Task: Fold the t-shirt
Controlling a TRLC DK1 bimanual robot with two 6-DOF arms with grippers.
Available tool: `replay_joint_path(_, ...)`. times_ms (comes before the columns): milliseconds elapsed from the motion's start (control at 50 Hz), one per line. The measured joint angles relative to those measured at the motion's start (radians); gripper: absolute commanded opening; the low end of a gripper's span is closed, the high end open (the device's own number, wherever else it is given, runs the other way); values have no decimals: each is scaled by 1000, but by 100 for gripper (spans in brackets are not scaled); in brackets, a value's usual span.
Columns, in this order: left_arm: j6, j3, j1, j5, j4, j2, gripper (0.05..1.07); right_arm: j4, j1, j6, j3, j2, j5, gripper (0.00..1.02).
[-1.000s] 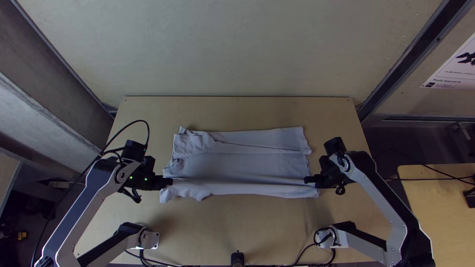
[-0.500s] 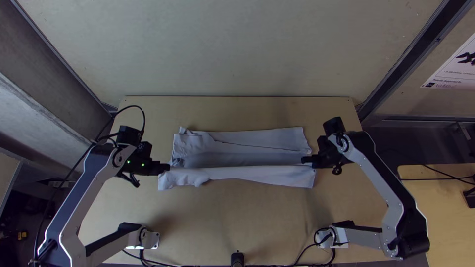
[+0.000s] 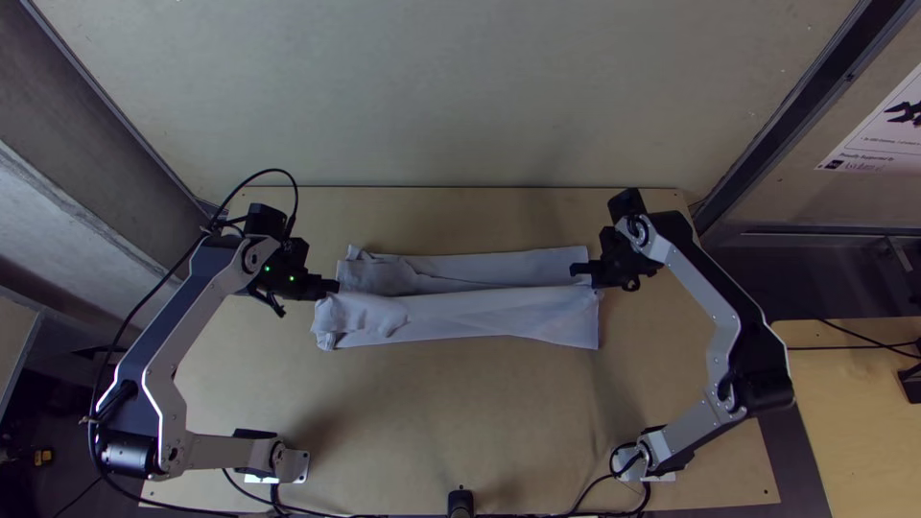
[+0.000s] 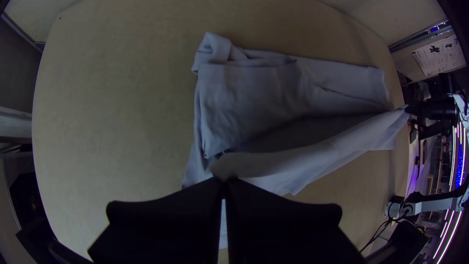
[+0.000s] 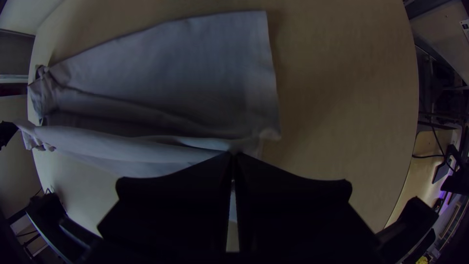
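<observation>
T-shirt [image 3: 460, 317], pale grey, soft matte fabric: laid crosswise on the light wooden table [image 3: 403, 422], between the two arms, in a long folded strip with its nearer length raised. Left gripper [image 3: 331, 286]: clenched on the raised length at the strip's left end. Right gripper [image 3: 578, 271]: clenched on the same length at the right end.

Top view: upper face of the raised length, smooth along the middle and right, rumpled at the left; far layers lying flat behind it.

Left wrist view: a shadowed hollow beneath the raised length, which sags between the two grippers; a thick, rolled bunch at one far corner of the cloth; a printed sheet [image 4: 439, 55] on a wall beyond.

Right wrist view: a broad, nearly smooth panel ending in a straight edge and a squared corner; creases gather toward the fingertips.

Hidden or uncertain: in both wrist views the wide flat black fingers [image 4: 161, 220] cover part of the cloth; the layers under the raised length cannot be counted; the dark corners yield little detail.
</observation>
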Motion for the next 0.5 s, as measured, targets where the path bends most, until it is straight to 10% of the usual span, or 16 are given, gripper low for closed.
replay_joint_path(500, 51, 189, 10, -4, 34, 202, 8, 6, -33, -23, 287, 293, 3, 2)
